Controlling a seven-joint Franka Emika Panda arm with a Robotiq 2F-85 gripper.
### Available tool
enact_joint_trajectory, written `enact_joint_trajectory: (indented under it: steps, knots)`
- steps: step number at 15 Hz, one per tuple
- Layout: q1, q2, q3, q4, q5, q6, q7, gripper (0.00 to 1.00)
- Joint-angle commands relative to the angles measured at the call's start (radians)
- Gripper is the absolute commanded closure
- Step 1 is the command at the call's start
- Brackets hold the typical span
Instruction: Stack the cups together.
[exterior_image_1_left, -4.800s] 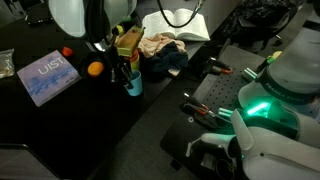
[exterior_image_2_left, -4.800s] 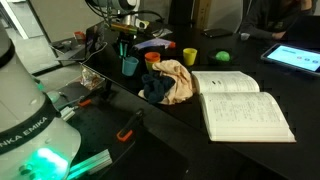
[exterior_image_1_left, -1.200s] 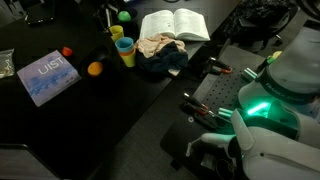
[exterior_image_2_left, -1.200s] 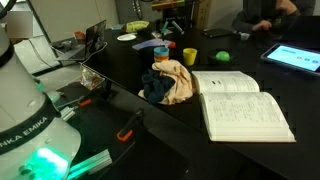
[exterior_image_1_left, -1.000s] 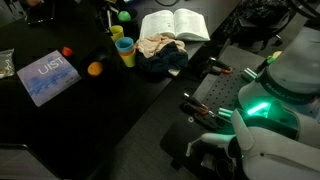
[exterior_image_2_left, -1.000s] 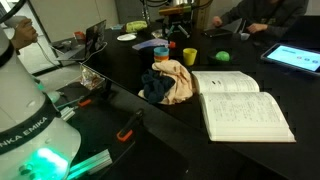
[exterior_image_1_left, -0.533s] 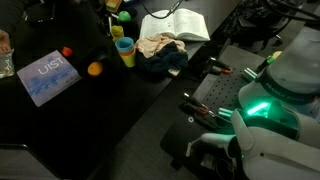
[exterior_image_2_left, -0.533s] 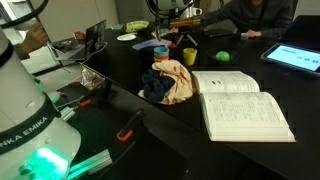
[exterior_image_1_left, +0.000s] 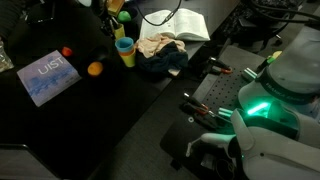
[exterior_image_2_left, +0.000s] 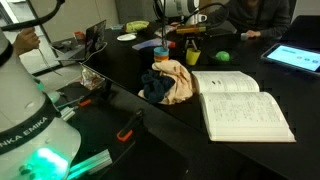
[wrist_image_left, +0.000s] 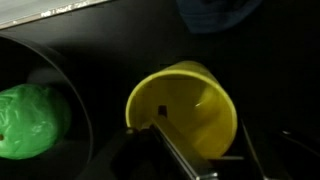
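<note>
From above in the wrist view, a yellow cup (wrist_image_left: 190, 100) stands upright and empty on the black table. My gripper (wrist_image_left: 202, 118) is down over it: one finger (wrist_image_left: 178, 148) reaches inside the cup and the other stands outside its right wall, with a gap still showing, so it is open. In an exterior view the gripper (exterior_image_2_left: 190, 45) hangs low at the far side of the table and that cup shows below it. A blue cup (exterior_image_1_left: 125, 46) sits nested in another yellow cup, also seen as the blue cup (exterior_image_2_left: 160, 48) left of the gripper.
A green ball (wrist_image_left: 30, 122) lies close to the left of the cup, shown too as the green ball (exterior_image_2_left: 222, 57). A crumpled cloth (exterior_image_2_left: 170, 80), an open book (exterior_image_2_left: 240, 105), an orange ball (exterior_image_1_left: 95, 68) and a flat blue book (exterior_image_1_left: 48, 76) are on the table.
The arm has moved across over the yellow cup at the far side. Its jaws have widened around the cup's wall. The blue cup, apart before, is now nested.
</note>
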Motion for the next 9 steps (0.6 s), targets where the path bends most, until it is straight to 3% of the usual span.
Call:
enact_joint_trajectory:
  steps: [1,4,7,9]
  knots:
    - [-0.006,0.013,0.005,0.039,0.025,-0.038,-0.032,0.72]
    - [0.002,-0.025,0.001,0.011,0.023,-0.073,-0.017,0.95]
    - [0.002,-0.077,0.01,-0.023,0.04,-0.132,-0.003,1.0]
    - [-0.004,-0.121,0.023,-0.042,0.068,-0.181,-0.001,0.96]
